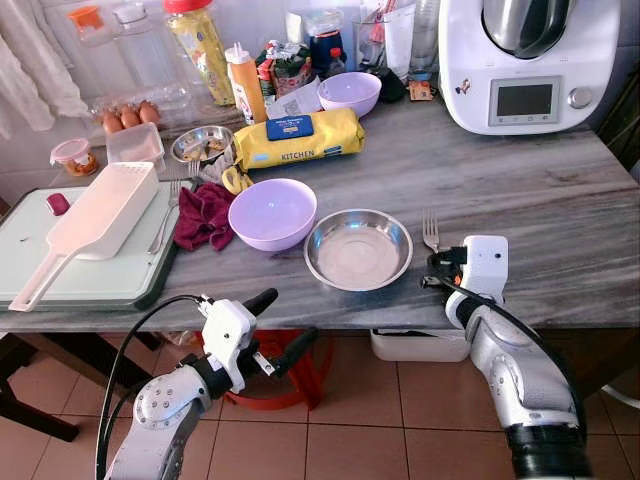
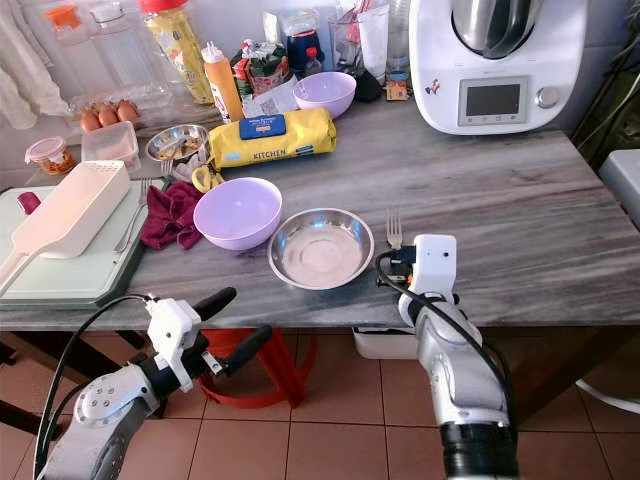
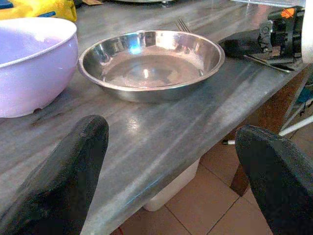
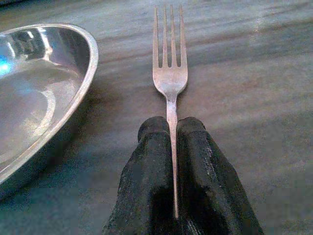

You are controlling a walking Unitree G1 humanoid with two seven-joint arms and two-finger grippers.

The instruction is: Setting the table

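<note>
Fork (image 4: 169,78) pinched in right hand (image 4: 171,128)

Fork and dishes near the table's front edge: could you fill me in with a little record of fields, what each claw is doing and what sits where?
right claw: shut on the fork's handle, low over the table
fork: tines pointing away from the robot, to the right of the steel bowl, not touching it
steel bowl: empty, upright
lilac bowl: left of the steel bowl, close beside it
left claw: open, holding nothing, just above the table edge
red cloth: crumpled beside the lilac bowl
</note>
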